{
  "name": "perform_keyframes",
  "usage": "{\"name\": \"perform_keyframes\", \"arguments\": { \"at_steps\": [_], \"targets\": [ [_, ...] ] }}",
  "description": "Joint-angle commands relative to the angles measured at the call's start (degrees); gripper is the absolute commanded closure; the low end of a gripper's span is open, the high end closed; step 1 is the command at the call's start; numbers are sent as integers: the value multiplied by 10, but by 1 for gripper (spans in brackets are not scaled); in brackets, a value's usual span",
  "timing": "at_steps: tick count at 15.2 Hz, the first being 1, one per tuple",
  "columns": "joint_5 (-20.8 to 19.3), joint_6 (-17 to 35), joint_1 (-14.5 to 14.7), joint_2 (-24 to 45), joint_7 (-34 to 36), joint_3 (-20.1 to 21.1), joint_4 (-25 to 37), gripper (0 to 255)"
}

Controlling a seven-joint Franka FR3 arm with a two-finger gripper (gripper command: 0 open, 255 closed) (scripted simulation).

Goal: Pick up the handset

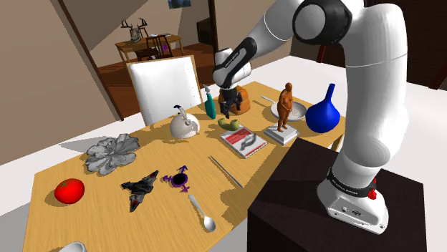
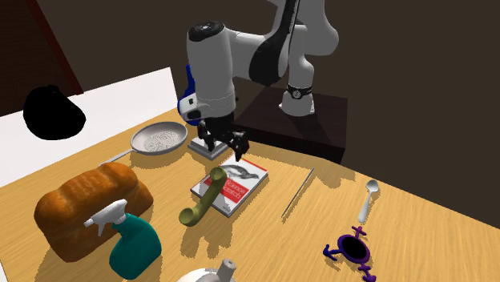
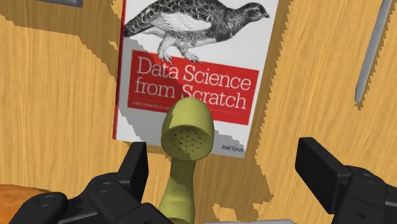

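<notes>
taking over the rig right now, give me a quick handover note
Gripper: open, holding nothing, hanging above the handset.
Handset: olive green, lying flat, one end on the book, the rest on the table. In the wrist view it lies in the gap between the fingers, touching neither and nearer one of them.
Done: gripper lined up over the handset.
Left: centre, lower, shut on it, lift.

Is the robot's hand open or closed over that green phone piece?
Open: in the wrist view the hand shows its black fingers wide apart, the olive handset between them, unheld.
</notes>
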Motion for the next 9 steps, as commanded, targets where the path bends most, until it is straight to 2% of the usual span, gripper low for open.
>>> {"name": "perform_keyframes", "arguments": {
  "at_steps": [1,9],
  "targets": [
    [8,1,-6,50,-1,0,45,0],
    [35,-15,-33,239,-3,2,237,0]
  ]
}}
